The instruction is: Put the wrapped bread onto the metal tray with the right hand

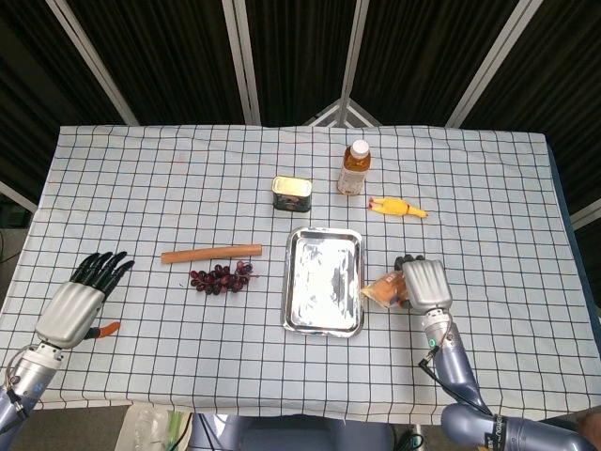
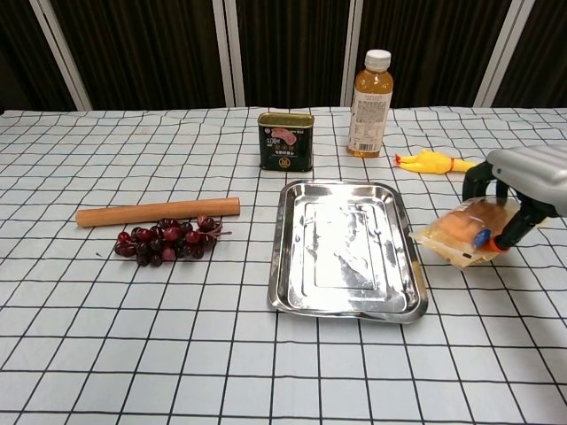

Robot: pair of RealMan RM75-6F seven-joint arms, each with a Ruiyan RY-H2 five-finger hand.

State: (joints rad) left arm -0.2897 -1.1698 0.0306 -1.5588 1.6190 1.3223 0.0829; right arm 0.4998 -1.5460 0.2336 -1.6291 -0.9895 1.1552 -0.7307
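The wrapped bread (image 1: 383, 290) (image 2: 456, 232), an orange loaf in clear plastic, hangs just off the right edge of the metal tray (image 1: 323, 280) (image 2: 345, 251). My right hand (image 1: 424, 285) (image 2: 523, 188) grips it from above, fingers curled around the packet, lifted slightly off the cloth. The tray holds nothing and lies at the table's middle. My left hand (image 1: 77, 303) rests at the front left of the table, fingers spread, holding nothing; the chest view does not show it.
A tin can (image 1: 292, 194) (image 2: 285, 141), a drink bottle (image 1: 354, 168) (image 2: 370, 104) and a yellow rubber chicken (image 1: 396, 208) (image 2: 431, 161) stand behind the tray. A wooden stick (image 1: 210, 253) (image 2: 157, 212) and dark grapes (image 1: 220, 278) (image 2: 166, 240) lie to its left.
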